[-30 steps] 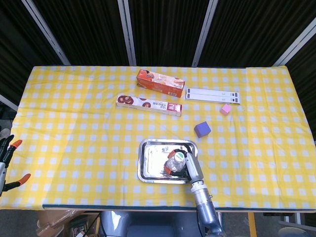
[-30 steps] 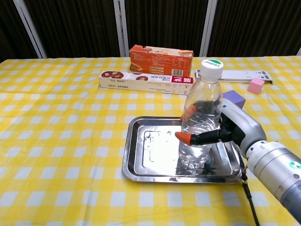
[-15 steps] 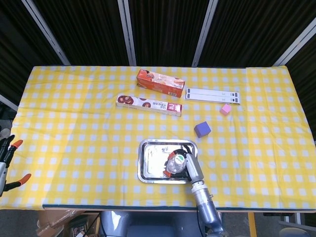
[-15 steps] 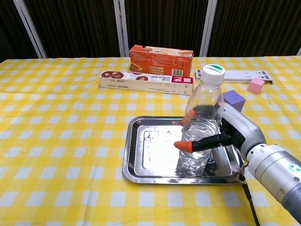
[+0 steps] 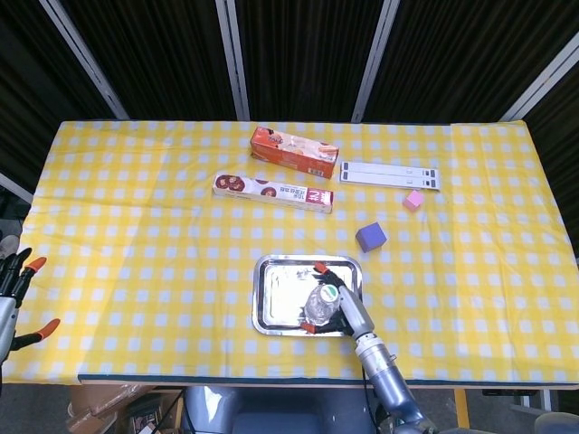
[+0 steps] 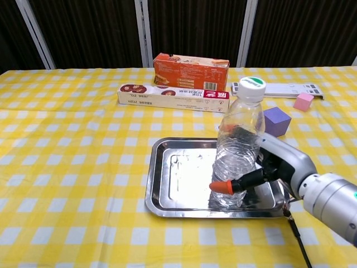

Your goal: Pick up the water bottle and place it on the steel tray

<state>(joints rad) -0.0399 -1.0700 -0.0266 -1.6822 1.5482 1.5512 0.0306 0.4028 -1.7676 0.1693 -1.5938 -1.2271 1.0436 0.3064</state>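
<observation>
The clear water bottle [image 6: 240, 149] with a white-and-green cap stands upright on the steel tray [image 6: 174, 167], in the tray's right half. Seen from the head view, the bottle [image 5: 322, 305] is at the near right of the tray [image 5: 276, 298]. My right hand [image 6: 279, 166] sits just right of the bottle with its fingers spread wide. One orange-tipped finger reaches low across the bottle's front and another shows behind it; neither visibly grips it. My left hand [image 5: 14, 298] hangs off the table's left edge, fingers apart and holding nothing.
An orange box [image 5: 294, 150] and a long red-and-white box [image 5: 272, 192] lie behind the tray. A purple cube [image 5: 370, 237] sits just beyond the tray's right corner, with a pink cube [image 5: 413, 200] and a white strip [image 5: 391, 174] further back.
The right hand's fingers have spread off the bottle and the hand has dropped lower and back. The bottle was lowered slightly and now stands on the tray.
</observation>
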